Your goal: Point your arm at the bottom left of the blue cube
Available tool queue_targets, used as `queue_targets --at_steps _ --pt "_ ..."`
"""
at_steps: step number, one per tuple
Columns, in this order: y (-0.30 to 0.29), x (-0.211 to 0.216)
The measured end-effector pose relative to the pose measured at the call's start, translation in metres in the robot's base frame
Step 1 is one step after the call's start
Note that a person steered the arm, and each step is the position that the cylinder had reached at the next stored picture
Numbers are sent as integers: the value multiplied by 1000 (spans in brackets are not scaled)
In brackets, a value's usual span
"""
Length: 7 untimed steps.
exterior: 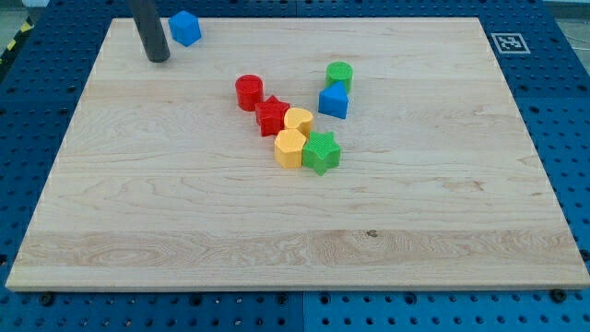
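Observation:
The blue cube (185,28) sits near the top left of the wooden board (184,212). My dark rod comes down from the view's top, and my tip (159,58) rests on the board just below and to the left of the blue cube, a short gap apart from it.
A cluster lies mid-board: a red cylinder (248,92), a red star (272,116), a yellow half-round block (299,120), a yellow hexagon block (289,148), a green star (322,152), a second blue block (334,100) and a green cylinder (339,75). A marker tag (508,42) lies beyond the board's top right corner.

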State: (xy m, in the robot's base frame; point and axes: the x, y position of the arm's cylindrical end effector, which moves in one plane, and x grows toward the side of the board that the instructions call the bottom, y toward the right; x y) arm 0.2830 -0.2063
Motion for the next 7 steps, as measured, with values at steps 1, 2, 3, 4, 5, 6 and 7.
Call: queue_targets --at_steps 1,2,3,4,5,6,7 --pt "-6 7" --pt "-21 19" --pt "-40 31" --pt "-49 37" --pt "-50 37" --pt "-50 40" --pt "-55 43"
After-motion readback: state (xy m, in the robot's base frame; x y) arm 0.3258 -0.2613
